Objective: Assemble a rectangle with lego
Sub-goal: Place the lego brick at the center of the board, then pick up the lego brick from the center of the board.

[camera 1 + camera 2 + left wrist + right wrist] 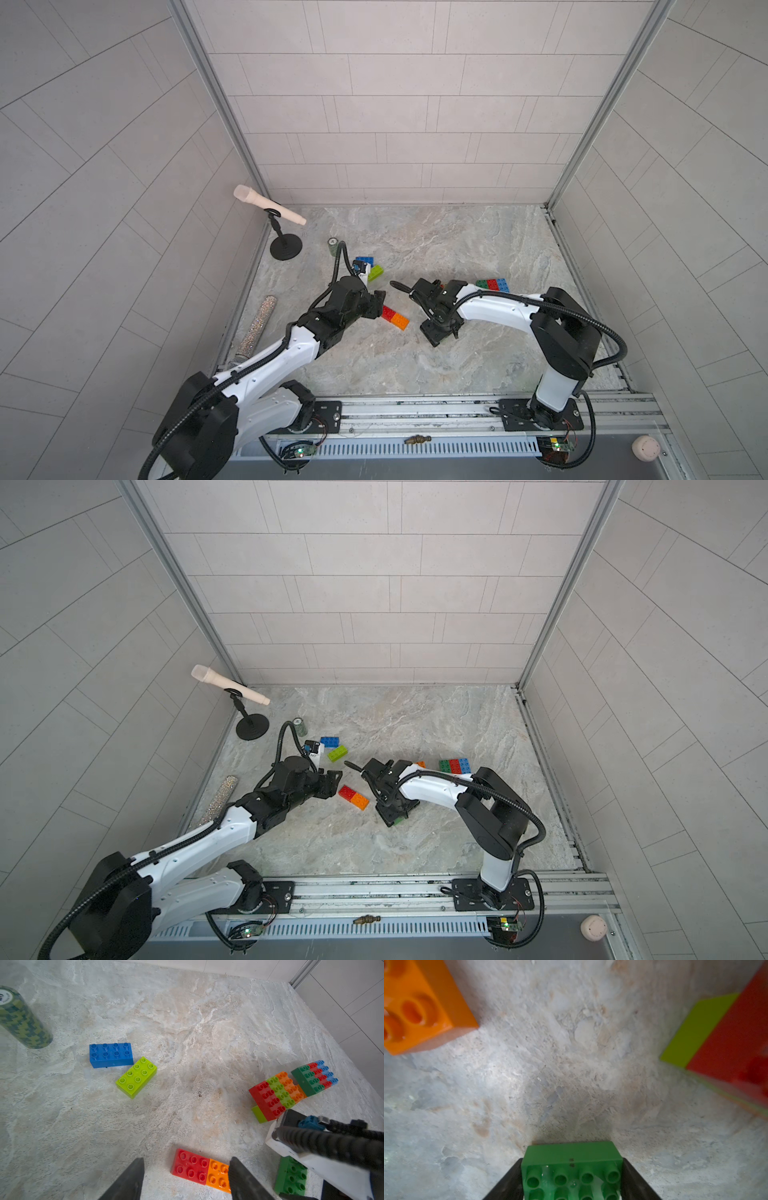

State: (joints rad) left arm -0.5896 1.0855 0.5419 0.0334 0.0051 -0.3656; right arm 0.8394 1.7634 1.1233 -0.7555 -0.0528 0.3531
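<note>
A red and orange lego pair lies flat mid-table, seen in both top views. My left gripper hovers open over it, fingers either side of it and apart from it. My right gripper points down, shut on a dark green brick at table level. A red, lime and orange block and a green, red and blue block stand beyond the right arm. A loose blue brick and lime brick lie further back on the left.
A small green patterned cylinder stands near the loose bricks. A microphone on a black stand is at the back left, a glitter tube along the left wall. Tiled walls enclose three sides; a metal rail runs along the front.
</note>
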